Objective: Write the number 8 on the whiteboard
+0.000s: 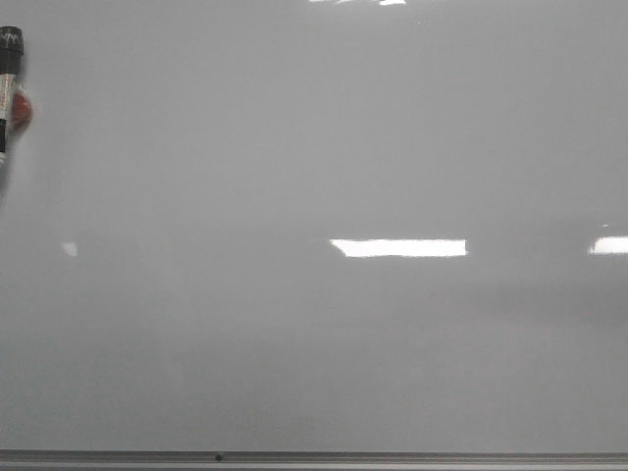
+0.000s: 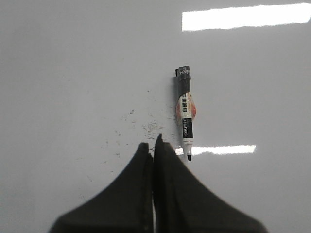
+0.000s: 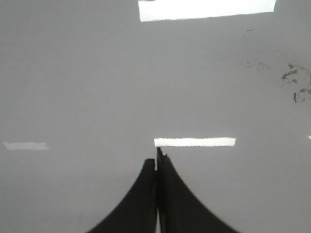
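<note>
The whiteboard point(image 1: 314, 147) fills the front view, glossy pale grey, with a thin metal frame edge point(image 1: 314, 457) along the near side. No number 8 shows on it in any view. An uncapped black and white marker point(image 2: 185, 112) lies flat on the board; its upper end shows at the far left edge of the front view point(image 1: 10, 78). My left gripper point(image 2: 151, 145) is shut with nothing in it, its tips just beside the marker's nib end. My right gripper point(image 3: 155, 162) is shut and empty over bare board. Neither gripper shows in the front view.
Faint black ink specks point(image 2: 141, 127) dot the board beside the marker, and similar smudges point(image 3: 294, 82) show in the right wrist view. Bright rectangular light reflections point(image 1: 397, 247) lie across the board.
</note>
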You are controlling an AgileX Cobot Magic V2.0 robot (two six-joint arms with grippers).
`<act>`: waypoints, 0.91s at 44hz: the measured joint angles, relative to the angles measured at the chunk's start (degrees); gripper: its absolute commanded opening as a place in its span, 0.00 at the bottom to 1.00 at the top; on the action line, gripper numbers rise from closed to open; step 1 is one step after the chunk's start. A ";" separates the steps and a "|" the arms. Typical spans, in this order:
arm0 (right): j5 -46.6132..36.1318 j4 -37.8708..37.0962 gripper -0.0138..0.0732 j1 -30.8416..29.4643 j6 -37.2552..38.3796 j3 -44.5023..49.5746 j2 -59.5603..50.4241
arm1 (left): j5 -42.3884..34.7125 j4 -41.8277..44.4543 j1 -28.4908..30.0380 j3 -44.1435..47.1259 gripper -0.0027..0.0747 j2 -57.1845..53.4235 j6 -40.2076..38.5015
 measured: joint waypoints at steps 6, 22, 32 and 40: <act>1.08 0.00 0.08 0.00 0.00 -0.91 0.00 | -2.65 0.00 0.00 -0.33 0.01 0.00 0.00; 14.48 0.00 0.08 0.00 0.00 -18.85 1.09 | 7.27 0.00 0.00 -19.38 0.01 1.00 0.00; 25.44 0.00 0.08 0.00 0.00 -30.57 10.52 | 18.99 -0.13 0.00 -33.71 0.01 8.91 0.00; 33.32 0.00 0.08 0.00 -0.10 -36.56 19.73 | 26.67 -1.81 0.00 -39.30 0.01 15.87 0.00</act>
